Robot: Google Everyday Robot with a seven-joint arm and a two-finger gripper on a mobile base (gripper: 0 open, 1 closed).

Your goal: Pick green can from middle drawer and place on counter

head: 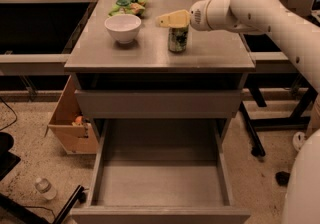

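Two floor items are noted at far left: a cardboard box point(70, 125) beside the cabinet and a plastic bottle point(44, 188) lying nearer the camera. On the tabletop point(150, 54), a white bowl point(122, 27) is recorded left of centre, with a green snack bag point(131, 1) behind it at the back edge. Below, the middle drawer point(160, 183) is pulled fully out and its floor is bare, so nothing is left in it to fetch. The green can point(178, 39) is found upright on the tabletop, right of the bowl and well clear of the front edge, a stable spot for setting down. The gripper point(170, 19) is positioned directly over the can's top, reached in from the right by the white arm point(260, 8). Whether the can is clamped or already released cannot be told. The placing step is judged to be essentially done, with only the let-go and the lift-away left to confirm.
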